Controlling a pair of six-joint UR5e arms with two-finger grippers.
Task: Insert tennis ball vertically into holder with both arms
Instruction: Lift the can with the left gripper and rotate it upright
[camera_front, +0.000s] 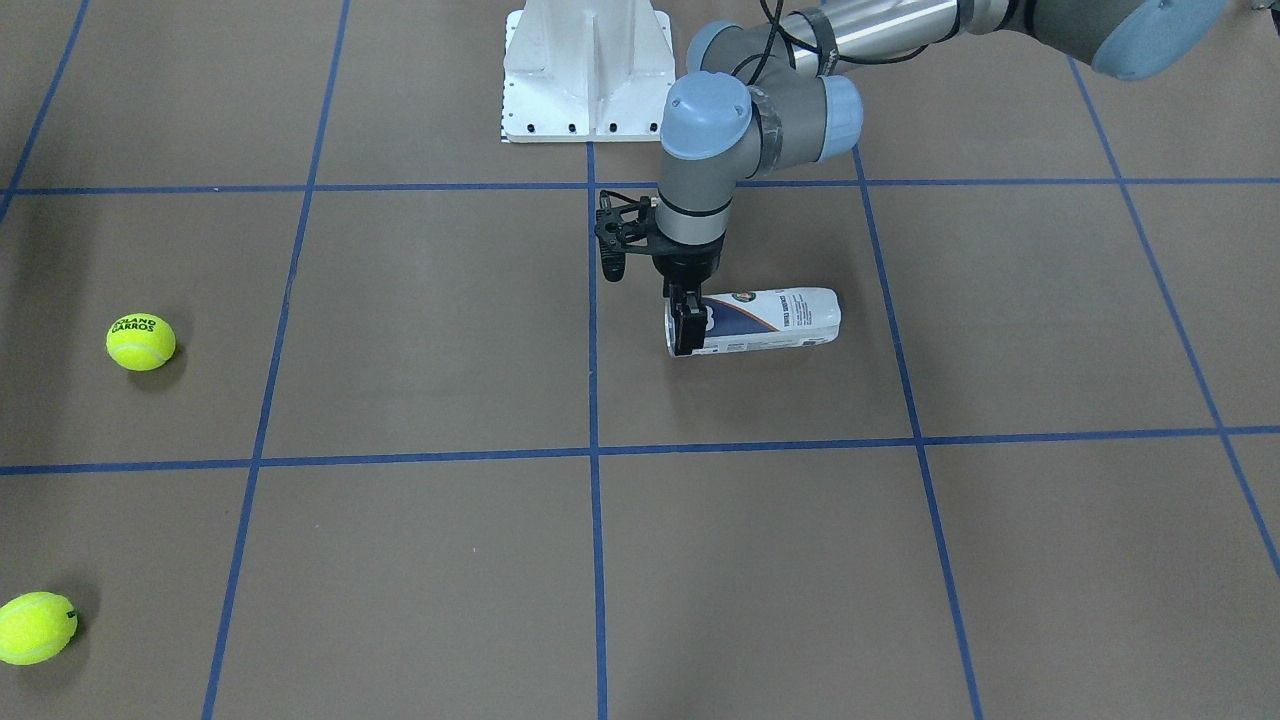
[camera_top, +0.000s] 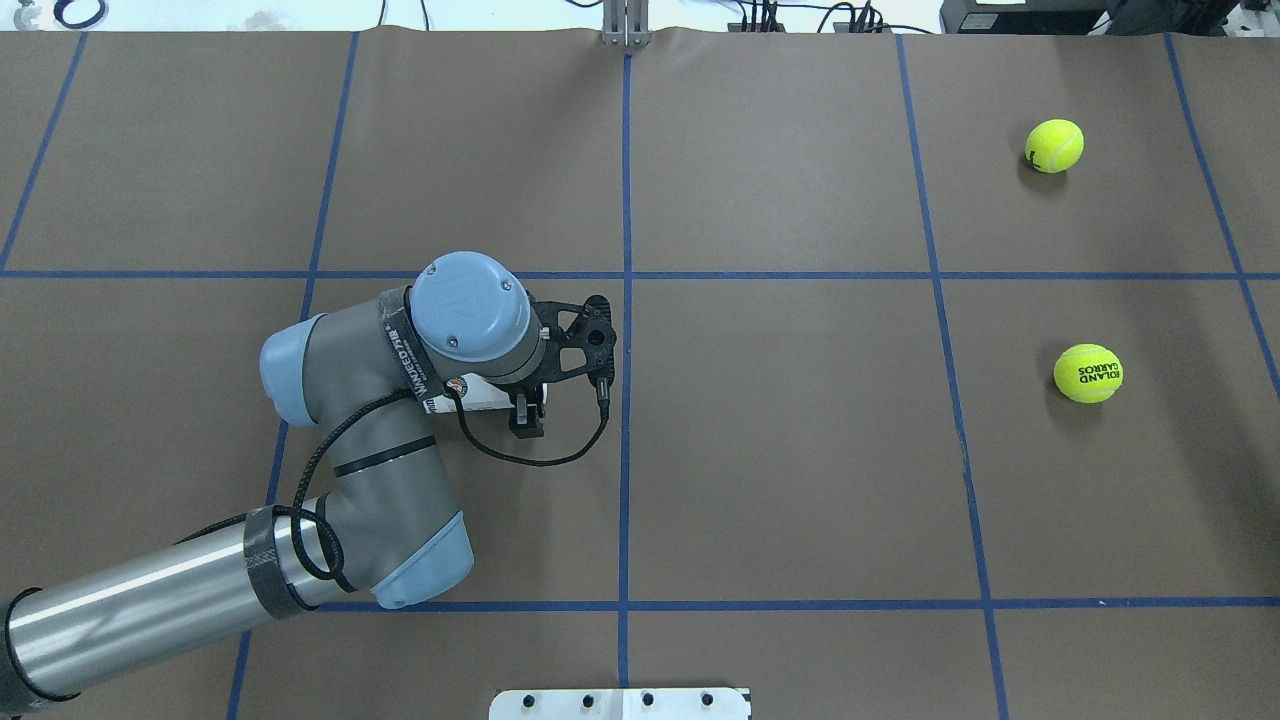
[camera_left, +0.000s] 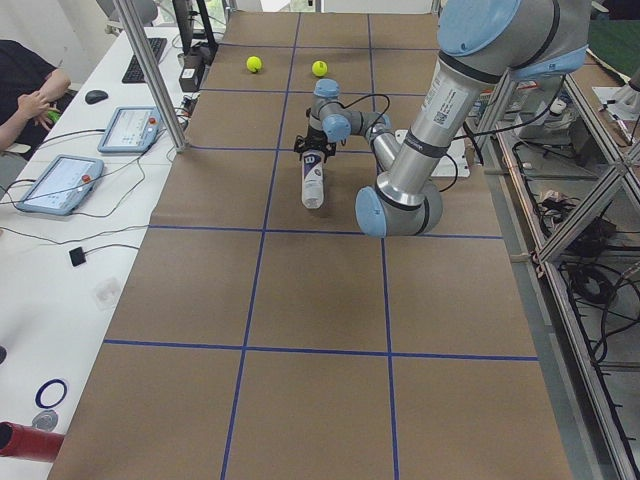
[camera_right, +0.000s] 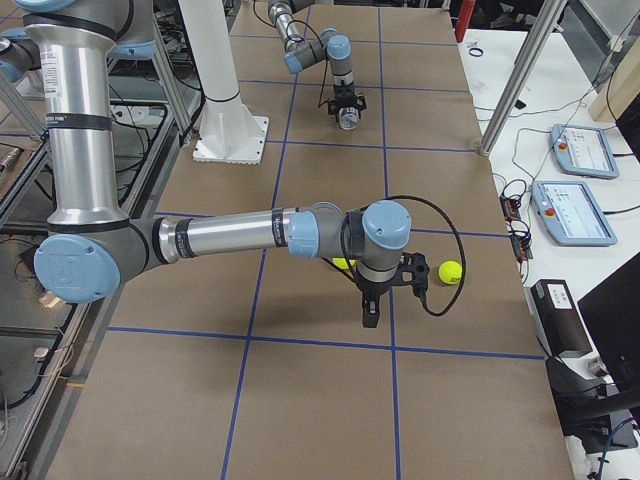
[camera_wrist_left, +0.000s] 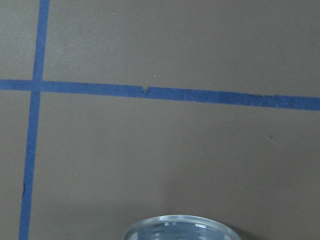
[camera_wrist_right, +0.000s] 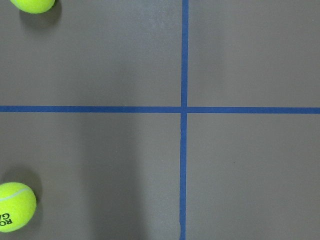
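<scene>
Your left tool is open across the holder, with one black finger on each side of the tube just behind its open rim. The left wrist view catches only that clear rim at its lower edge. The holder lies flat on its side on the surface. Its open end faces the centre tape line, its closed end points to the robot's left, and its white and navy label faces up. The left arm comes down onto it from above with the wrist vertical, a short way out from the white pedestal.

Your right tool shows only in the side view, hanging point-down above the surface from the right arm. You cannot tell from there whether its fingers are apart or together. Two tennis balls sit near it on the robot's right side of the surface, well apart from the holder. One is the lettered ball, printed ROLAND GARROS, and the other ball lies farther from the pedestal. The two balls are apart from each other.
</scene>
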